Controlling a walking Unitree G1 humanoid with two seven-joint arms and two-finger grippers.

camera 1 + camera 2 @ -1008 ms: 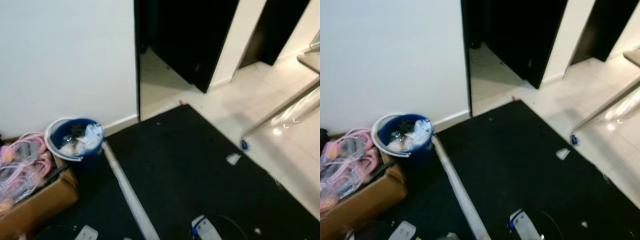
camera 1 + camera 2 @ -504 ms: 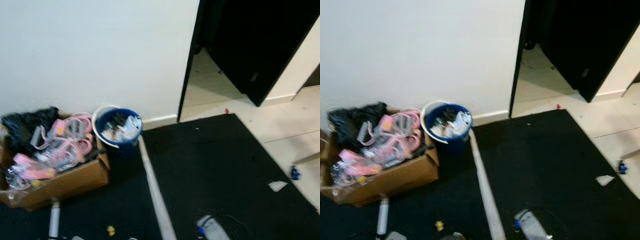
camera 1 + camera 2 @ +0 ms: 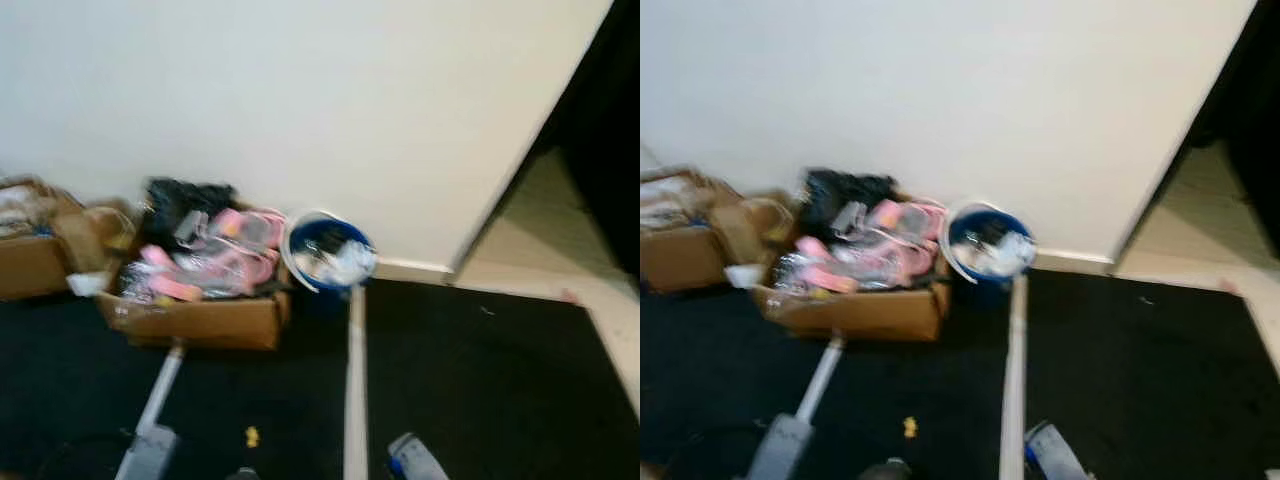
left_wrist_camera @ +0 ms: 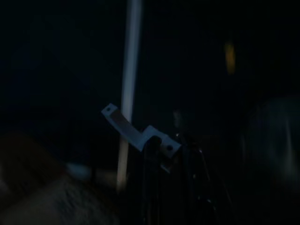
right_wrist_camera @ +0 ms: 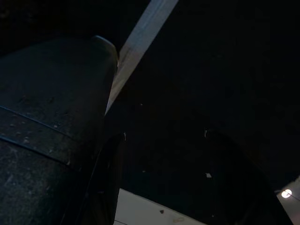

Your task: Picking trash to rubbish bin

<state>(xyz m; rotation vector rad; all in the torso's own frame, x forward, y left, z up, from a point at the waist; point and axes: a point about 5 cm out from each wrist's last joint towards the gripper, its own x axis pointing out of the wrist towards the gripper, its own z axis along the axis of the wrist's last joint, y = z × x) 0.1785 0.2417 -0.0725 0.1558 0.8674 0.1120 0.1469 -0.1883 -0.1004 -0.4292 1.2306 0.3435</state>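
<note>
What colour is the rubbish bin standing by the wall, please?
Blue with a white handle: the rubbish bin shows best in the right eye view.

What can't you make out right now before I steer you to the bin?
- Contents of the round blue plastic bin: head views blurred by motion; pale scraps, nothing identifiable.
- Small yellow scrap on the black mat: too small to identify.
- Blue-and-white object: cut off by the bottom edge.
- Pink items in the brown cardboard box: blurred.
- Left claw: wrist view too dark.
</note>
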